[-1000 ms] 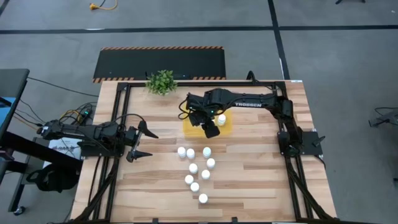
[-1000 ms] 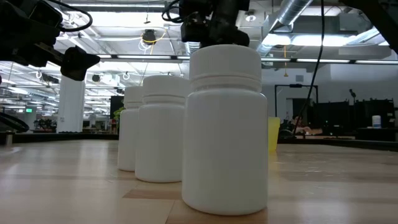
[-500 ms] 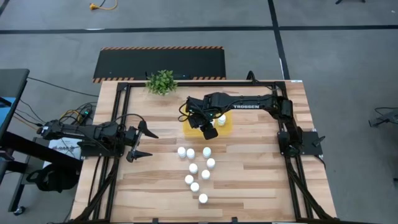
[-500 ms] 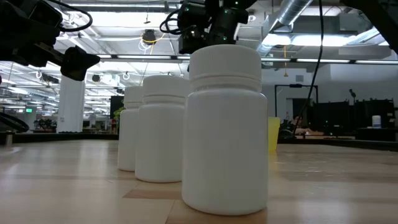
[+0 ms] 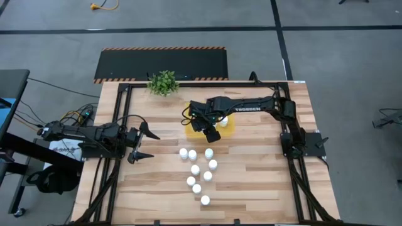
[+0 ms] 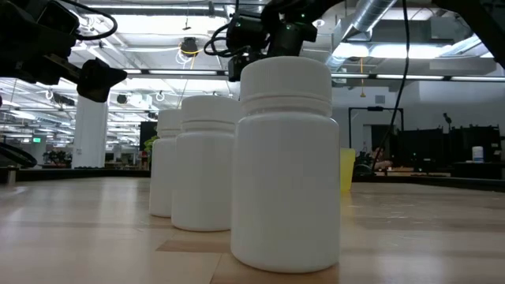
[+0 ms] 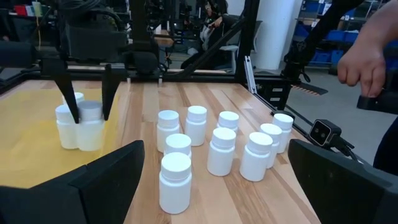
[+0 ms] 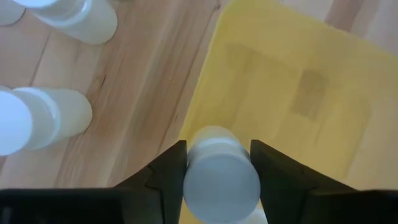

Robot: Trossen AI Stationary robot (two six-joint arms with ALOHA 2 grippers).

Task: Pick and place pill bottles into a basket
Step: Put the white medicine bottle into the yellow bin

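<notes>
Nine pill bottles stand upright in a loose cluster on your wooden worktop, near the middle and toward its front edge, all outside the yellow tray. Your right end effector hangs over the tray's front part, its two dark fingers flanking a capped white bottle; in the right wrist view the cap sits between them with yellow tray floor beneath, and the fingers look pressed against the bottle's sides. From the left wrist view you can see that bottle standing in the tray just beside a second bottle, the two touching or nearly so. Your left end effector waits at the worktop's left side, well apart from the cluster, fingers spread wide with nothing between them. A small green potted plant sits at the far edge. A person's hand shows beyond the worktop.
</notes>
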